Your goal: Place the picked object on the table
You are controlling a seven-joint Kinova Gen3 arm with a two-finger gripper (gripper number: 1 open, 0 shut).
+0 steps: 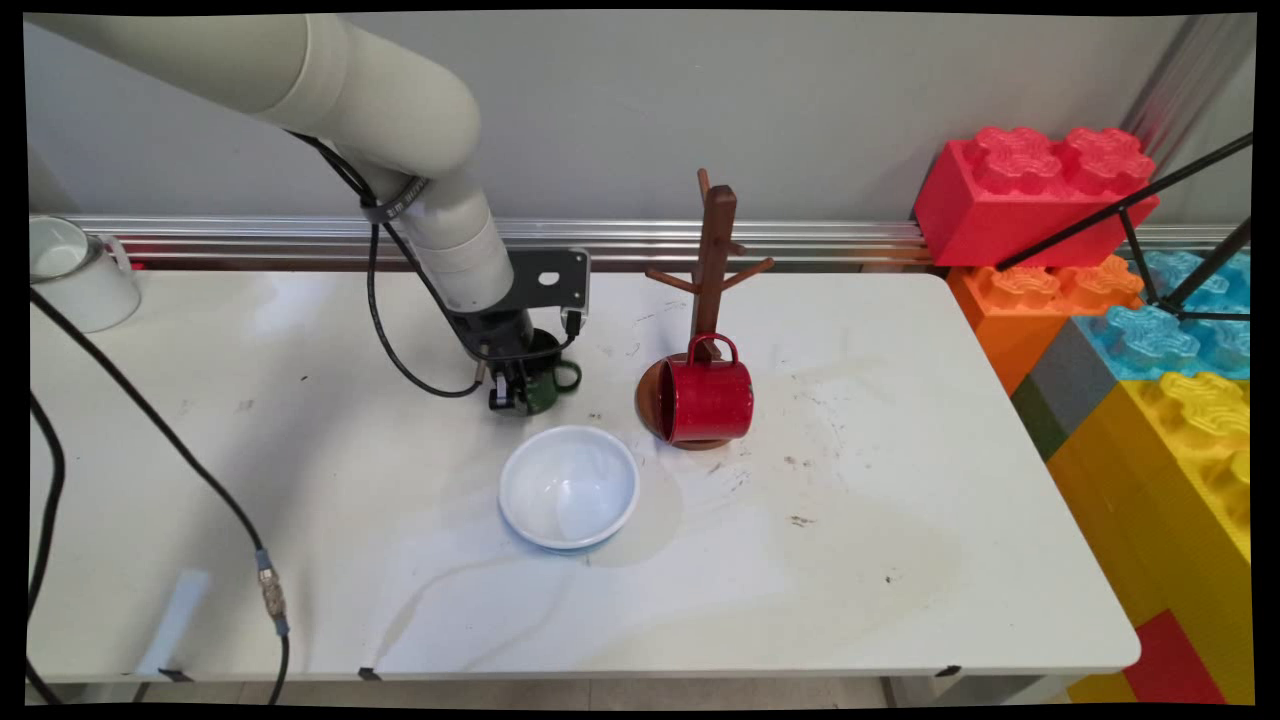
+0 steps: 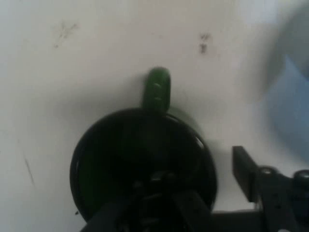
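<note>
Hand [image 1: 518, 395] sat low over green mug [image 1: 550, 388], upright on the surface [image 1: 900, 560] toward the back edge, left of centre. Looked open: one finger down inside the mug, the other [image 2: 244, 169] outside the wall with a sliver of surface showing between, so nothing clamped. Handle [image 2: 158, 89] pointed away from the hand. Probably glazed ceramic or enamel: rigid, fairly light when empty, slippery, chip-prone if knocked. Best taken across the rim wall opposite the handle, squeezed firmly. White bowl [image 1: 568, 487] just nearer the front edge; mug tree [image 1: 712, 250] with red mug [image 1: 708, 400] further right; white mug [image 1: 70, 275] at back-left corner.
</note>
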